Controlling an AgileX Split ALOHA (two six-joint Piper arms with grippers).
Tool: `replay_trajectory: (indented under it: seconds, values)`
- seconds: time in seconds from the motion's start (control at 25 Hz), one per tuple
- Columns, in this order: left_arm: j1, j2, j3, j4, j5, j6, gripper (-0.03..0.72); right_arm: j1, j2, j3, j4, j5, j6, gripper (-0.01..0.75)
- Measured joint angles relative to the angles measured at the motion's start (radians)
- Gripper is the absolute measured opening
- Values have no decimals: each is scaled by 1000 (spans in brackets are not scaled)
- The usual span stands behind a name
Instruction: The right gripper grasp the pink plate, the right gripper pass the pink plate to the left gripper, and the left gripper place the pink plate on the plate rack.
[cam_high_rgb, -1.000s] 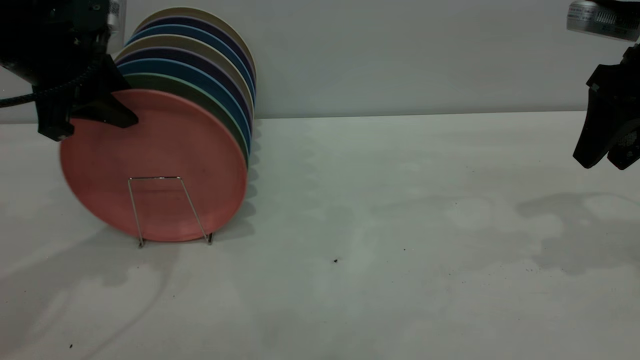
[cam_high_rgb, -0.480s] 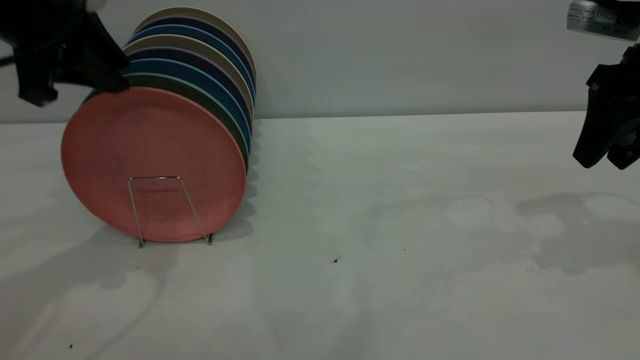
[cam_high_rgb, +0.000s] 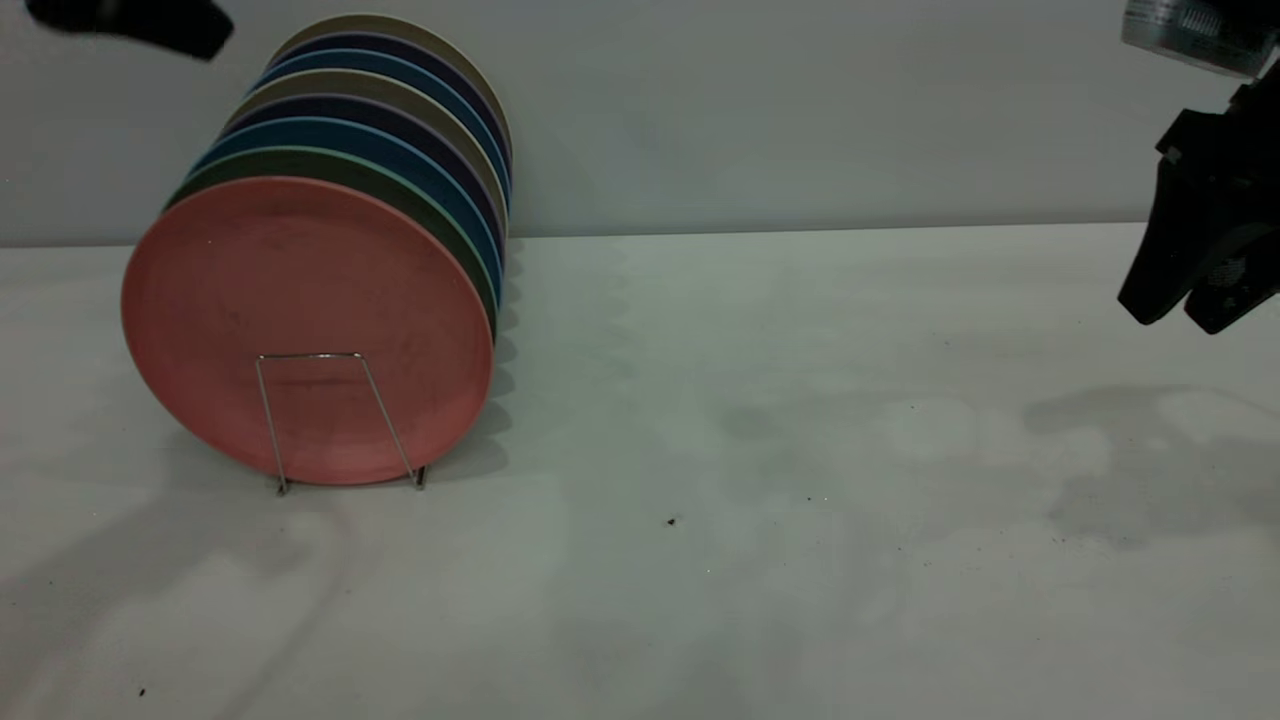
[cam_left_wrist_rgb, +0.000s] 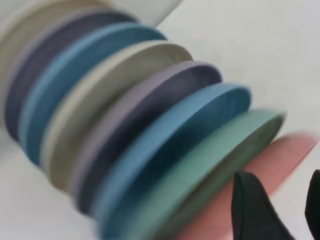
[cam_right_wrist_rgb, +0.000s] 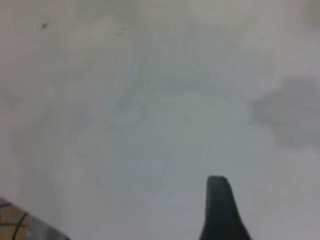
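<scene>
The pink plate (cam_high_rgb: 305, 325) stands upright at the front of the plate rack (cam_high_rgb: 335, 420), leaning on the green plate (cam_high_rgb: 400, 185) behind it. In the left wrist view its rim (cam_left_wrist_rgb: 280, 160) shows beside the green plate (cam_left_wrist_rgb: 215, 165). My left gripper (cam_high_rgb: 160, 25) is high at the top left, above and clear of the plates. It is open and empty, and its fingers (cam_left_wrist_rgb: 252, 210) hang over the pink rim. My right gripper (cam_high_rgb: 1185, 305) hovers at the far right edge above the table. It is open and empty, and one finger (cam_right_wrist_rgb: 218, 207) shows over bare table.
Several more plates, blue (cam_high_rgb: 370, 140), dark purple, beige (cam_high_rgb: 420, 40), stand in a row behind the green one. The white table (cam_high_rgb: 780, 450) stretches between rack and right gripper, and a grey wall runs behind.
My left gripper let go of the pink plate's upper rim and rose up and away to the top left. The plate stays in the rack. My right gripper shifted slightly left and up.
</scene>
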Motion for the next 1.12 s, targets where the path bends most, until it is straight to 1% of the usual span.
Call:
replay_trajectory:
  seconds: [0.08, 0.12, 0.2, 0.28, 0.36, 0.48, 0.56, 0.68, 0.84, 1.12]
  values:
    - [18, -16, 0, 33, 54, -272, 299, 0, -16, 0, 0, 12, -3, 507]
    - [31, -22, 0, 63, 93, -378, 305, 0, -30, 0, 0, 11, -3, 507]
    - [56, -28, 0, 167, 176, -534, 324, 0, -68, 0, -5, 6, -1, 507]
    - [77, -32, 0, 282, 267, -667, 347, 0, -123, 0, -17, -2, 16, 507]
    - [90, -39, 0, 409, 335, -794, 372, 5, -175, 0, -46, -7, 53, 507]
    - [94, -64, 0, 550, 407, -920, 404, 20, -242, 0, -140, 7, 125, 507]
    - [94, -102, 0, 596, 436, -959, 421, 30, -283, 3, -194, 37, 166, 507]
    - [94, -178, 0, 613, 456, -972, 446, 31, -351, 19, -224, 90, 200, 507]
    - [94, -296, 15, 614, 486, -972, 459, 31, -490, 101, -220, 118, 204, 507]
    - [94, -553, 179, 615, 505, -972, 460, 31, -768, 283, -187, 162, 205, 507]
